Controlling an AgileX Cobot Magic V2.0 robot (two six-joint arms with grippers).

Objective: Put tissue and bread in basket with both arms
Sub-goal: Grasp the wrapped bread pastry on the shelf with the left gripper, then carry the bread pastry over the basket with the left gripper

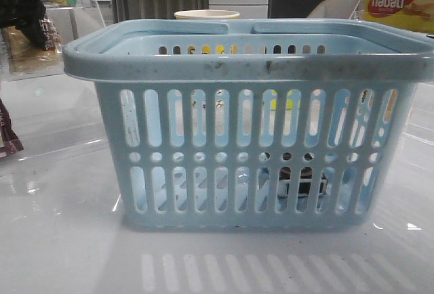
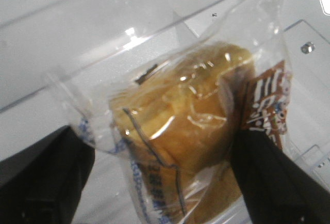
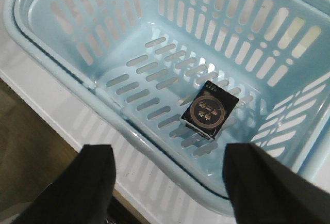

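Basket at table centre, upright, pale blue, rim scuffed, sides slotted. Yellow "nabati" box well behind, far right; paper cup just behind the rim.

Bread in clear wrapper, held between the two dark fingers of the left gripper; jaws closed on the packet, brown label strip toward one finger. In the front view, bread at far left, raised off the table, near the rim but still outside it.

Right gripper above the near rim of the basket, jaws spread wide, nothing between them.

Tissue flat on the slotted basket floor, apart from every wall; seen also as a dark patch through the lower slots, probably the same pack, though the slots hide most of it.

Step in hand, by judgement: tissue delivered, bread lifted but not yet placed. Next move: carry bread over the rim, lower inside, open only once clear of the rim. Crinkly wrapper likely to slip if squeezed lightly.
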